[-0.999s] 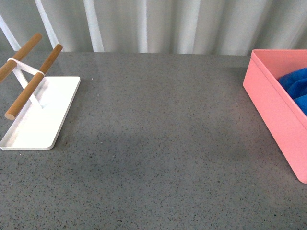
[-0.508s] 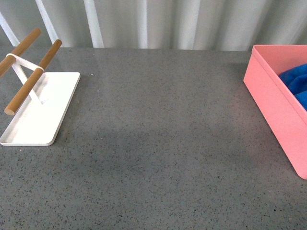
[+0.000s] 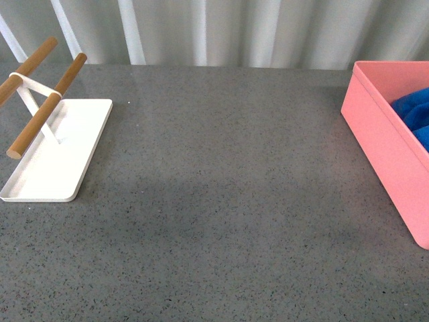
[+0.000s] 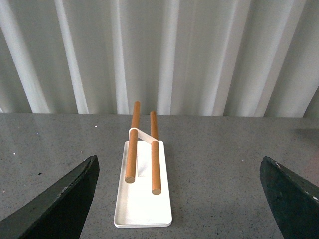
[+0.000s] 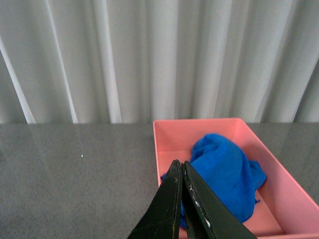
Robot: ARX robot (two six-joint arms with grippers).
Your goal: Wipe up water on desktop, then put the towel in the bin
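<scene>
The blue towel [image 5: 224,169] lies crumpled inside the pink bin [image 5: 279,172]. In the front view the bin [image 3: 382,147] stands at the right edge of the dark grey desktop [image 3: 221,201] and only a part of the towel [image 3: 412,114] shows. My right gripper [image 5: 180,164] is shut and empty, held above the desktop in front of the bin's near-left corner. My left gripper [image 4: 179,172] is open wide and empty, facing the white tray. Neither arm shows in the front view. I see no water on the desktop.
A white tray [image 3: 57,161] with two wooden bars [image 3: 43,111] on a white stand sits at the desktop's left; it also shows in the left wrist view [image 4: 142,199]. A white pleated curtain [image 3: 214,33] hangs behind the desktop.
The front view has shifted slightly, so tray and bin sit a little higher in the picture than a second ago. Nothing on the desktop has moved.
</scene>
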